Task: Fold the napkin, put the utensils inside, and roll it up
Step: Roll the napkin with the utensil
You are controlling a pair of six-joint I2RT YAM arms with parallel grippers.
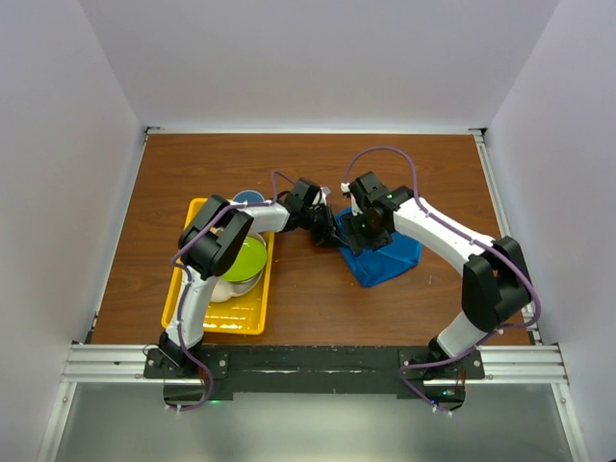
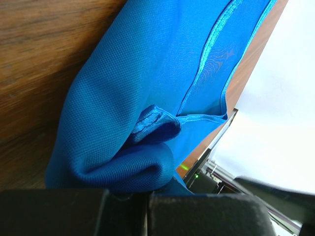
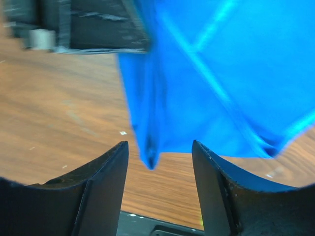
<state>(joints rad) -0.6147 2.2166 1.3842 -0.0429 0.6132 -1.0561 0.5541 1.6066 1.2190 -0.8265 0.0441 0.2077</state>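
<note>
Surroundings: brown wooden table (image 1: 318, 164) boxed in by plain white walls (image 1: 318, 58), with a yellow tray (image 1: 197, 289) on my left side.
Napkin: the blue napkin (image 1: 385, 258) sits bunched to the right of the tray, near it but not touching, partly lifted off the wood.
Left gripper: my left gripper (image 1: 327, 229) reaches out past the tray's right rim. Seen from its wrist, the jaws are pressed together and the napkin (image 2: 147, 88) runs down into the seam between them, so I judge they are clamped on a fold.
Right gripper: my right gripper (image 3: 160, 147) is further from the tray than the left one. Its jaws stand apart, and a hanging tip of the napkin (image 3: 206, 73) dangles between them without touching either one.
Fork: not visible in any view, so I cannot say where it lies.
Feel: light, limp knit cloth with stitched hems. It will sag, crease and slide under its own weight, and it will not break.
Where to hold: on a hemmed corner or edge, pinching one layer only. The dangling tip looks like the nearest such spot.
Risk: grabbing doubled layers, or the tip slipping out before the pinch lands.
</note>
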